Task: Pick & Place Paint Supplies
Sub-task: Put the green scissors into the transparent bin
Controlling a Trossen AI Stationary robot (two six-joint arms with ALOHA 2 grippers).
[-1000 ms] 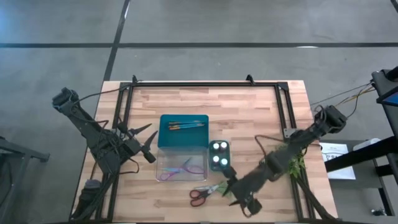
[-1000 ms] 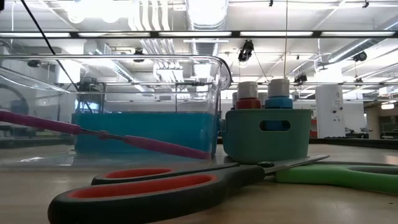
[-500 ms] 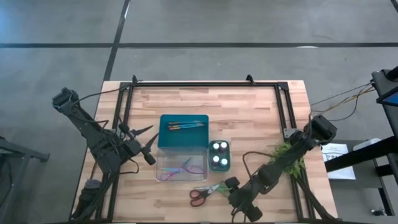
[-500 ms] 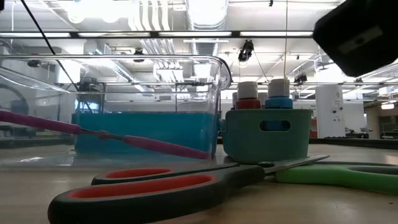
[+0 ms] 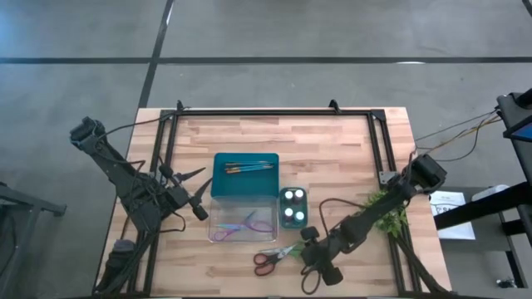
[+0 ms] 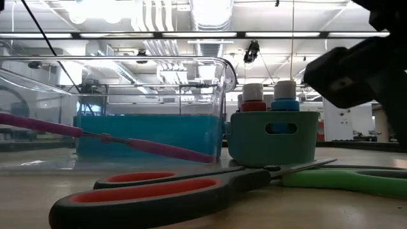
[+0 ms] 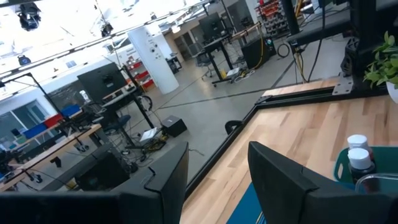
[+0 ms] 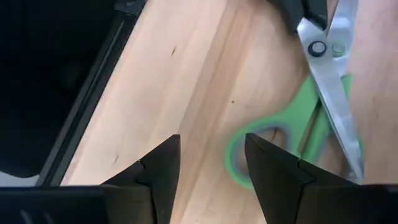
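High view: the teal tray (image 5: pixel 218 184) is shown holding several thin brushes (image 5: pixel 249 167), and the clear container (image 5: pixel 214 233) just below it holds the purple-handled scissors (image 5: pixel 243 225). Paint bottles (image 5: pixel 292 205) with white caps are seen standing in the small teal cup (image 5: pixel 303 199) beside these containers. The red-and-black scissors and the green scissors (image 5: pixel 273 258) are left lying loose on the wooden table (image 5: pixel 332 149), so these items are judged to be the ones still to be placed. The right gripper (image 5: pixel 309 267) is positioned low at the near edge, just beside these scissors. The left gripper (image 5: pixel 193 184) is parked beside the teal tray, holding nothing. A green plant sprig (image 5: pixel 391 212) lies near the right edge.

Low view: the red-and-black scissors and the green scissors (image 6: pixel 191 187) are seen flat on the table in the foreground, with the small teal cup (image 6: pixel 273 137) and two capped bottles (image 6: pixel 269 97) behind. A dark part of the right arm is seen at upper right.

Left wrist view: the left gripper (image 7: pixel 217 171) is shown with its fingers parted and nothing between them; capped bottles (image 7: pixel 359 155) appear at the edge.

Right wrist view: the right gripper (image 8: pixel 211 165) is shown with its fingers parted and empty, poised over bare wood beside the handle loop of the green scissors (image 8: pixel 311 118). No grasp is yet made.
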